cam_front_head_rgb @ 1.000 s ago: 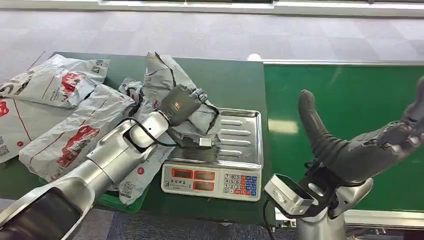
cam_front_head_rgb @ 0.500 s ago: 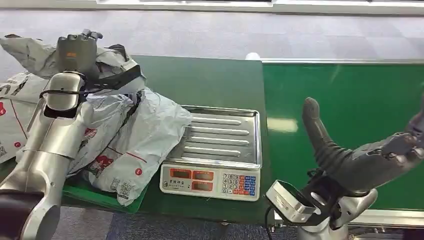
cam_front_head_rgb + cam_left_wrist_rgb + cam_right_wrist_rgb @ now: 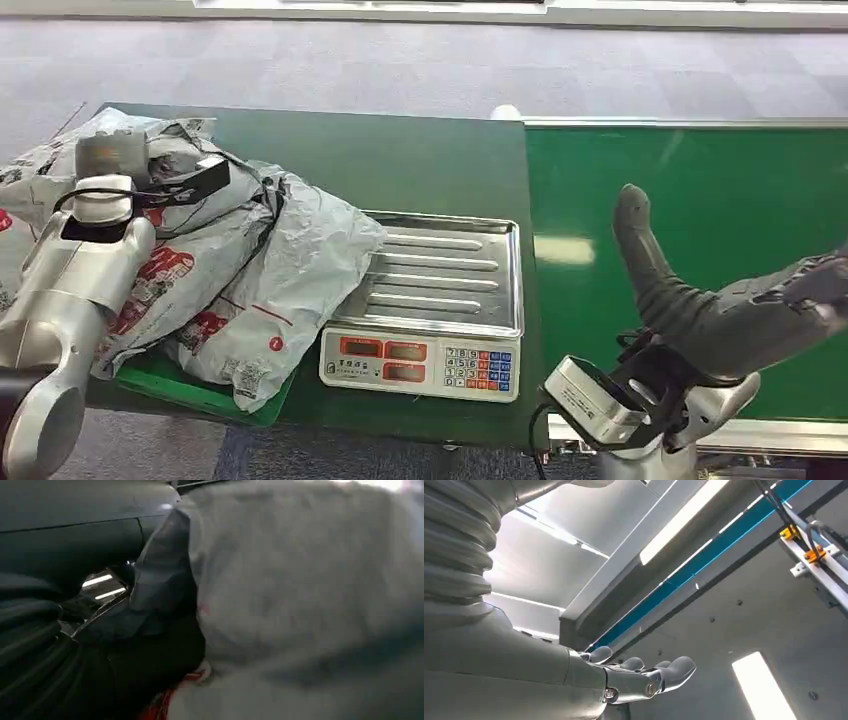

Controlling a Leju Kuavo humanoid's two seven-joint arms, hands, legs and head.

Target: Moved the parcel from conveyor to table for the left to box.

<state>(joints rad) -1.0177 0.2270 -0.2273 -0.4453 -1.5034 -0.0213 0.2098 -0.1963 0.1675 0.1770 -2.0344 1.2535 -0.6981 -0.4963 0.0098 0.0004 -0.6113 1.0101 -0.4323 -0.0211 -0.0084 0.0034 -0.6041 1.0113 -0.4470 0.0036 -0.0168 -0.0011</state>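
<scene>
A grey plastic parcel [image 3: 175, 165] lies on top of the pile of parcels at the table's left end. My left hand [image 3: 108, 155] grips it from above. In the left wrist view the dark fingers [image 3: 165, 580] press against the blurred grey parcel [image 3: 300, 580]. My right hand [image 3: 745, 305] hangs above the green conveyor [image 3: 700, 170], empty, with the thumb up and the fingers spread. In the right wrist view the right hand [image 3: 639, 675] points toward the ceiling.
A weighing scale [image 3: 420, 362] with a bare steel tray [image 3: 445, 275] stands at the table's front, between the pile and the conveyor. Several grey and red parcels [image 3: 280, 290] overhang a green box [image 3: 190, 395] at the front left. The dark green table [image 3: 400, 160] reaches back.
My left arm lifted the parcel off the scale tray, swung it left and lowered it onto the pile. The tray is now bare. My right hand sank slightly.
</scene>
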